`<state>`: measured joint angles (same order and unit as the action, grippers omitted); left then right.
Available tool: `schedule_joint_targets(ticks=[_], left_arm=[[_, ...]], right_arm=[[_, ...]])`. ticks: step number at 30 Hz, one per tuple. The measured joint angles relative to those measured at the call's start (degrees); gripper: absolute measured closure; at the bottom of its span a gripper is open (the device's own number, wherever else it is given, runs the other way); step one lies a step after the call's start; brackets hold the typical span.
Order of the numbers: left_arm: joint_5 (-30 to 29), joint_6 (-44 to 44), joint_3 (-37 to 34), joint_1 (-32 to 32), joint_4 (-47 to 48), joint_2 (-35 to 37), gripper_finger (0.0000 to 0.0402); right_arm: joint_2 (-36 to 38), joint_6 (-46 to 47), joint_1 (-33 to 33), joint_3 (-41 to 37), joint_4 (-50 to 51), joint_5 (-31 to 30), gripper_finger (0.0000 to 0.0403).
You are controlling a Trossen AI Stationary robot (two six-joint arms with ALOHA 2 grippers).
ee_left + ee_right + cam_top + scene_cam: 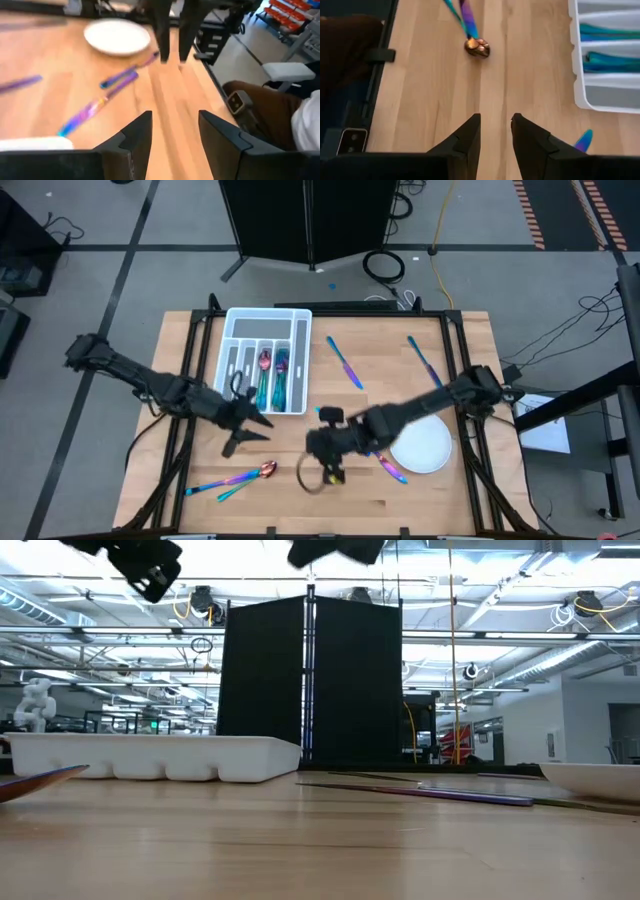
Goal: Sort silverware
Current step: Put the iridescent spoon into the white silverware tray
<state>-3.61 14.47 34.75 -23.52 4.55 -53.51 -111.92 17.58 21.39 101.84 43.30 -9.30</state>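
Observation:
Iridescent silverware lies scattered on the wooden table. A spoon [266, 470] [476, 46] and a second piece [215, 484] lie near the front left. Two knives [343, 362] [423, 360] lie toward the far side, and two pieces [390, 468] [120, 77] lie beside the white plate [420, 448]. More pieces [272, 375] rest in the white divided tray [240, 330]. My left gripper [245, 435] [175, 132] hovers open just in front of the tray. My right gripper [320, 465] [495, 125] hovers open at the table's front middle, right of the spoon.
The plate [117, 36] sits at the front right, and the tray [580, 95] [150, 755] sits far left of centre. Knives lie between the tray and the plate. A person's brown trouser leg [260, 105] shows beyond the table's near edge.

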Motion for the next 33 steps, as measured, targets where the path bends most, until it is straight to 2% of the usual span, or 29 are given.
schedule_joint_targets(ticks=[4,13,18,22,27,31,33], left_arm=[[-2.98,9.97,0.54,-6.10,0.84,-5.31,0.0240],[-6.85,35.28,0.74,-19.00,0.55,-18.89,0.0240],[-8.05,44.25,4.42,-23.49,6.67,-27.81,0.0240],[-8.06,48.18,9.21,-25.23,13.77,-33.53,0.0240],[-8.20,48.71,15.11,-26.63,19.55,-39.19,0.0240],[-8.62,49.77,18.15,-26.87,28.82,-41.73,0.0240],[-8.64,49.77,18.69,-26.87,30.14,-42.08,0.0240]], right_arm=[[0.00,-0.33,4.38,-1.98,-1.79,-4.84,0.0307],[-0.05,0.24,7.85,-10.52,-12.83,-5.86,0.0307],[-0.07,0.73,7.88,-14.17,-19.65,-5.92,0.0307],[-0.07,1.22,8.03,-15.55,-24.45,-5.90,0.0307],[-0.07,0.68,8.57,-15.78,-26.02,-5.87,0.0307],[-0.07,-0.45,8.69,-15.78,-25.96,-5.80,0.0307],[-0.07,-0.50,8.58,-15.78,-26.02,-5.74,0.0307]])
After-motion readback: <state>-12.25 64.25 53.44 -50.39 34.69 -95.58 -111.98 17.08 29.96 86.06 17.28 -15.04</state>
